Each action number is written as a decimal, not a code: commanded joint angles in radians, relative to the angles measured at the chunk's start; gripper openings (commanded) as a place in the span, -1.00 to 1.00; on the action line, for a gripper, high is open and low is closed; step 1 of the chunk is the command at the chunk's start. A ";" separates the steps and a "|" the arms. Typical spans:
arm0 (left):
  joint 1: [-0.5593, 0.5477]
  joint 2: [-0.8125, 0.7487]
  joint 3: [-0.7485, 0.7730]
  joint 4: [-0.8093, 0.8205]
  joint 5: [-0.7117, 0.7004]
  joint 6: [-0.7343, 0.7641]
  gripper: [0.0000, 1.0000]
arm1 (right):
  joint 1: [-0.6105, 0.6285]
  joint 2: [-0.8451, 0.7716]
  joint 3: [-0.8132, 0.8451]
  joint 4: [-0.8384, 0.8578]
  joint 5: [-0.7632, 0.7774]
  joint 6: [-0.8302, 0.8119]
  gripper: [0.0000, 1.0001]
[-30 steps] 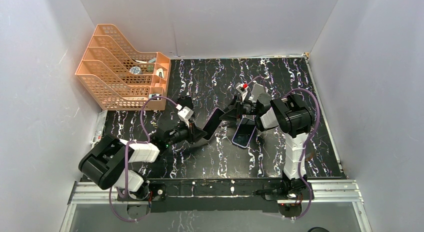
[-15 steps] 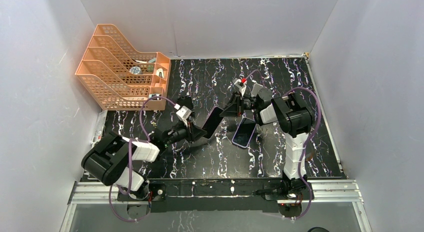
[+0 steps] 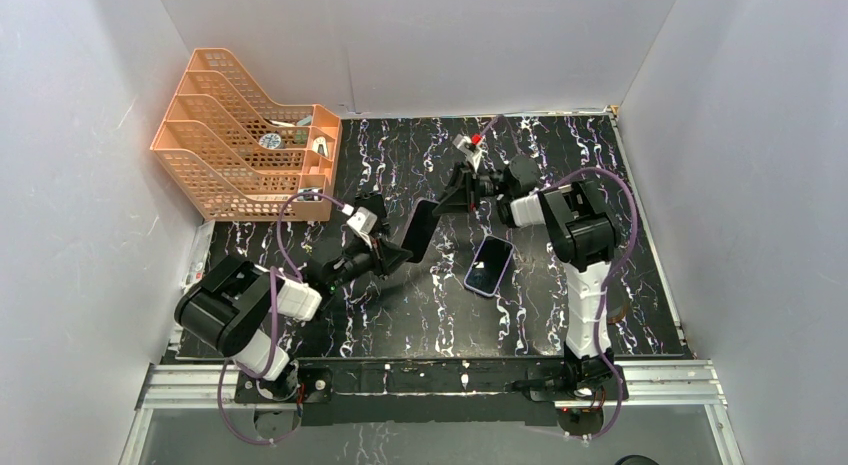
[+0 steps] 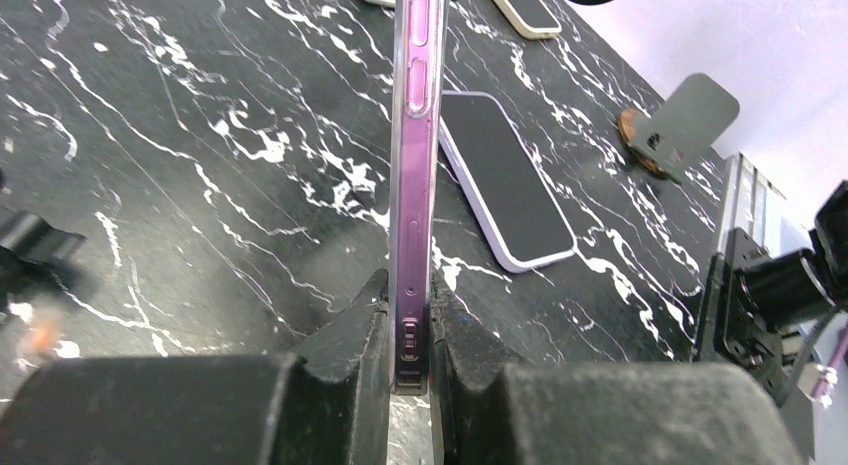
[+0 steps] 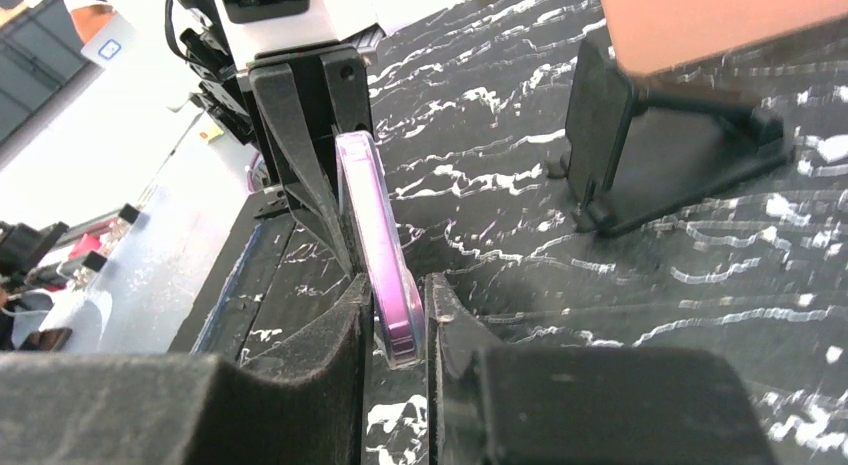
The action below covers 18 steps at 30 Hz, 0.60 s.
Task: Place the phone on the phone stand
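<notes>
Right claw (image 5: 395, 305) has joined left claw (image 4: 408, 305), both pinching the purple-cased phone (image 3: 420, 228); the orange mesh rack (image 3: 200, 170) holds small oddments (image 3: 271, 140).

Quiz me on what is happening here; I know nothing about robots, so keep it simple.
1. True or false: the purple-cased phone already sits on the black phone stand.
2. How many robot hands are pinching that phone? A) none B) one C) both
3. Fill in the blank: the second phone lies ___ on the table, screen up, with no hand on it.

Key
1. False: it is held in the air, and the stand has nothing on it.
2. C: the left hand and the right hand each pinch one end.
3. flat
</notes>
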 commanded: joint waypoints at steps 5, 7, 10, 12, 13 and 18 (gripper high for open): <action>0.024 -0.041 -0.008 -0.054 -0.060 0.025 -1.00 | 0.086 0.076 0.344 0.323 0.099 0.188 -0.97; 0.029 -0.052 -0.014 -0.058 -0.074 0.027 -1.00 | 0.102 0.098 0.397 0.324 0.111 0.214 -0.97; 0.035 -0.055 -0.019 -0.062 -0.092 0.028 -1.00 | 0.128 0.119 0.437 0.325 0.127 0.224 -0.97; 0.037 -0.051 -0.019 -0.062 -0.100 0.028 -1.00 | 0.143 0.123 0.447 0.325 0.141 0.226 -0.97; 0.039 -0.048 -0.018 -0.062 -0.099 0.028 -1.00 | 0.150 0.124 0.449 0.325 0.151 0.227 -0.97; 0.043 -0.019 0.006 -0.061 -0.101 0.030 -1.00 | 0.195 0.128 0.463 0.327 0.176 0.226 -0.97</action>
